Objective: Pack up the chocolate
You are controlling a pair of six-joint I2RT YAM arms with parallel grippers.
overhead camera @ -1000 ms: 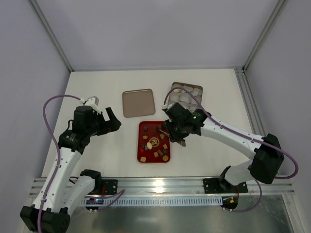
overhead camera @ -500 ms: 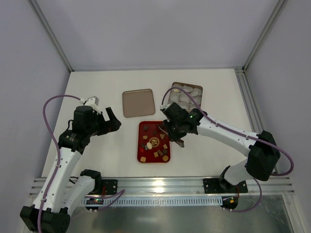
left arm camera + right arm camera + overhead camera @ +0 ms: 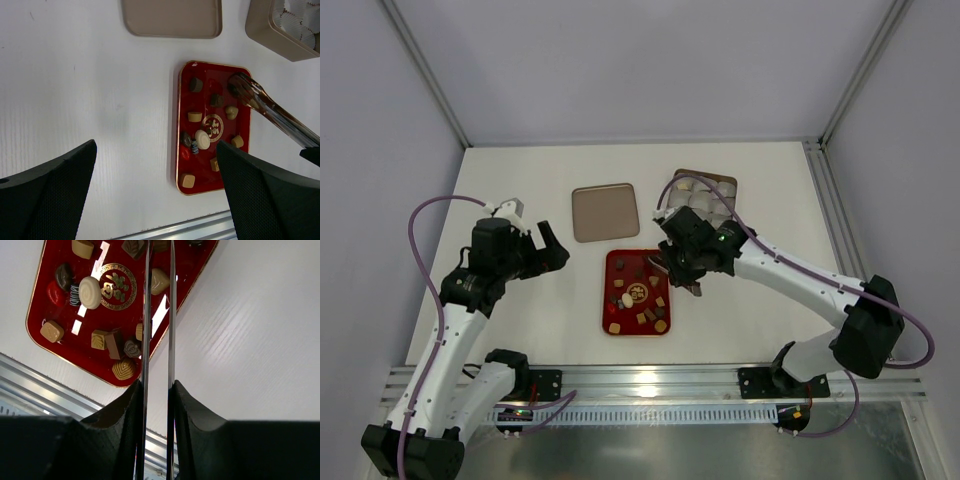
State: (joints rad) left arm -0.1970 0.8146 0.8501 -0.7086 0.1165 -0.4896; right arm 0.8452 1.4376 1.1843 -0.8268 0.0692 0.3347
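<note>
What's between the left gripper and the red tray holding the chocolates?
Only bare white table lies between the open left gripper and the red tray; the top view shows it.

The worktop [image 3: 520,180] is a flat white surface with pale panels on its left, far and right sides. Three things lie directly on it. A red rectangular tray [image 3: 607,290] with a gold rim sits near the middle, its long sides running near to far. Just beyond it, slightly left, lies a shallow tan lid [image 3: 605,212]. To the lid's right, apart from it, rests a tan box [image 3: 705,172] lined with white paper cups. An aluminium rail [image 3: 650,378] runs along the near edge
</note>
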